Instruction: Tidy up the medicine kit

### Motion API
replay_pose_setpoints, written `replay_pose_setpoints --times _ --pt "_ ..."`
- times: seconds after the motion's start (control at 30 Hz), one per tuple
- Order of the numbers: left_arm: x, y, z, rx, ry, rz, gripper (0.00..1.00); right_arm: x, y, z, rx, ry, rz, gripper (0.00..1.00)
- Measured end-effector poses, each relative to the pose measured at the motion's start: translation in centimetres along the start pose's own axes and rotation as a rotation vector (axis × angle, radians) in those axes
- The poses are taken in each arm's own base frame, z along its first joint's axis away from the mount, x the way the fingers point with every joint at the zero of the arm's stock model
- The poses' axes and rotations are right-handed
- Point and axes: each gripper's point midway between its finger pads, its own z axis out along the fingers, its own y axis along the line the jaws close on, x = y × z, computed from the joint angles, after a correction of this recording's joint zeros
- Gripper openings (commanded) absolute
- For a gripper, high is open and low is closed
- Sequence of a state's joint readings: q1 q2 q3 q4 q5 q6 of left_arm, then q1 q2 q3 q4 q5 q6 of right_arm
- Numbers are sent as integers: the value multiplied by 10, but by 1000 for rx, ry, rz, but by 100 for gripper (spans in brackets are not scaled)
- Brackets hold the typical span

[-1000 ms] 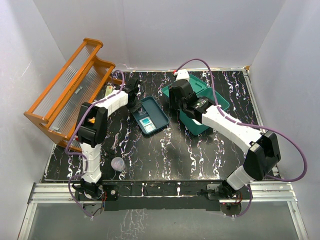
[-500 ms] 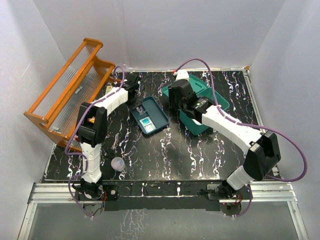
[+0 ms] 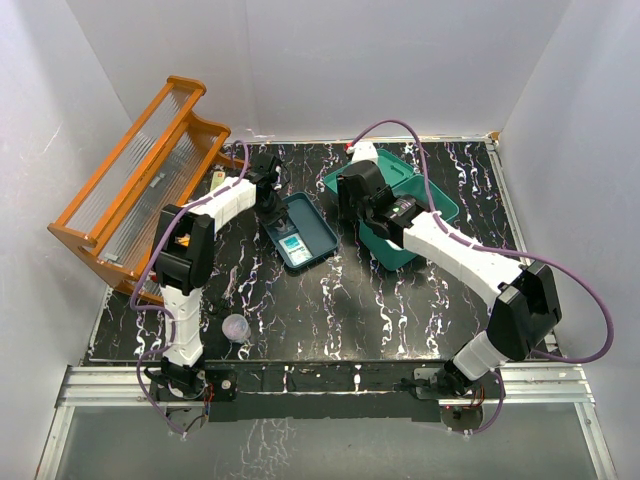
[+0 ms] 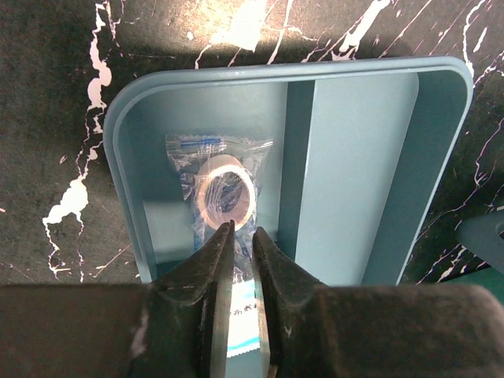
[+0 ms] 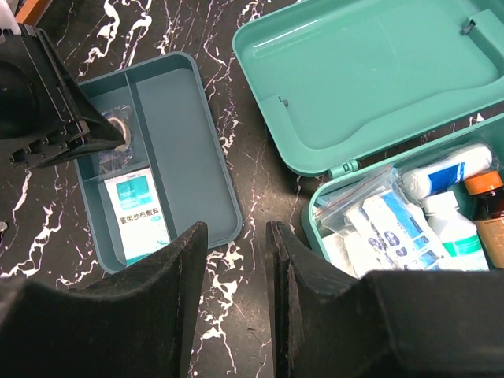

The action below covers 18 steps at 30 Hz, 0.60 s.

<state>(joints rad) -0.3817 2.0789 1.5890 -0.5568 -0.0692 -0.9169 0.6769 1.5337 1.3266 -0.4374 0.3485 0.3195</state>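
Observation:
The medicine kit [image 3: 438,203] lies open at the back right, its lid [image 5: 370,79] flat and its box [image 5: 391,173] packed with sachets and bottles. Its divided insert tray [image 3: 318,232] [image 4: 362,157] [image 5: 177,142] sits to the left. The narrow compartment holds a bagged tape roll [image 4: 224,185] and a dressing packet [image 3: 291,246] [image 5: 138,213]. My left gripper [image 3: 268,198] [image 4: 241,230] hovers at the bag's near edge, jaws a narrow slit apart, nothing visibly pinched. My right gripper [image 3: 352,212] [image 5: 236,228] hangs open and empty over bare table between tray and box.
An orange wooden rack [image 3: 140,190] with clear ribbed panels leans at the back left. A small clear cup [image 3: 236,327] stands near the left arm's base. A small pale item [image 3: 217,180] lies beside the rack. White walls close in the table.
My left gripper drew back toward the far edge, then returned over the tray's far end. The right arm and the kit have not moved.

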Motion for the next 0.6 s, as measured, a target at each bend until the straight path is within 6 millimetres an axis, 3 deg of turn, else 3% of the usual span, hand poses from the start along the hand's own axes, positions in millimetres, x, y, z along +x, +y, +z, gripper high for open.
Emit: replay_pose_setpoints --times 0.2,0.33,0.6 --pt "0 4 3 -15 1 31 19 0 0 0 0 0 0 34" --pt "-4 3 3 -23 -5 77 28 0 0 0 0 1 -1 34" --pt "-27 -13 -18 7 -61 193 33 5 -1 1 3 8 -3 34"
